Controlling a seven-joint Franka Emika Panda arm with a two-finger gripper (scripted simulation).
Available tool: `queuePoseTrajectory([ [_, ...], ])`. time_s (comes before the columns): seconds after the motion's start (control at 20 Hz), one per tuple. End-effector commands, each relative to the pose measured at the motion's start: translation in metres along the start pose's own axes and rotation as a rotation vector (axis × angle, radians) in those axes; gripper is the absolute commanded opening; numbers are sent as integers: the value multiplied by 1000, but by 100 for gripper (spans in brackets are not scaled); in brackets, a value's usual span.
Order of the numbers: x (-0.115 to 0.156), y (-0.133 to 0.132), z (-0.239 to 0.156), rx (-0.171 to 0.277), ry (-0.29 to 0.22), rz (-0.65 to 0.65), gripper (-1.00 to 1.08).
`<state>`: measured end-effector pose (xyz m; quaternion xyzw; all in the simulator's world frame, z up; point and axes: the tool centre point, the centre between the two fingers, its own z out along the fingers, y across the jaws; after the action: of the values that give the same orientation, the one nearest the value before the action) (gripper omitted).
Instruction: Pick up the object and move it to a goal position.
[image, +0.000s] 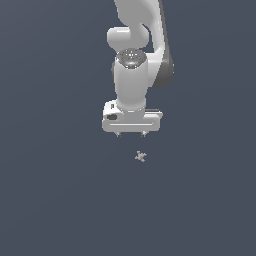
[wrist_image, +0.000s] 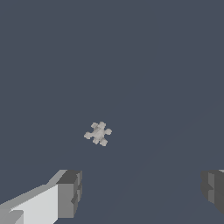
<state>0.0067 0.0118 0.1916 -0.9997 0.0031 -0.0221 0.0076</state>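
Exterior view shows the white Panda arm (image: 131, 75) hanging straight down over a plain dark blue-grey surface (image: 50, 200), with the end effector (image: 130, 134) pointing at that surface. Its two short fingertips (image: 118, 134) stand spread wide apart with nothing between them, so the end effector is open and empty. The object (image: 141, 156), a tiny pale grey-beige jagged star-like piece, lies on the surface just below the end effector and slightly toward the exterior view's right of its midline, apart from both fingertips and far smaller than the gap between them.

In the wrist view the same star-like piece (wrist_image: 98, 133) sits alone on the dark surface (wrist_image: 153, 65), ahead of the end effector (wrist_image: 142, 192) and nearer to the one finger with the pale body than to the other. Both dark grey finger pads (wrist_image: 70, 192) show at the frame's edge, well separated, and neither touches the piece. Its short stubby arms stick out unevenly in several directions.
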Motion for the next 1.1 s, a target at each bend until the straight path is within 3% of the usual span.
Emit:
queuePoseTrajectory([
  [0.0,0,0,0,0,0,0,100],
  [0.5,-7,-31,6,18,-24,-69,100],
  [1.05,-3,-34,28,11,-28,-74,100],
])
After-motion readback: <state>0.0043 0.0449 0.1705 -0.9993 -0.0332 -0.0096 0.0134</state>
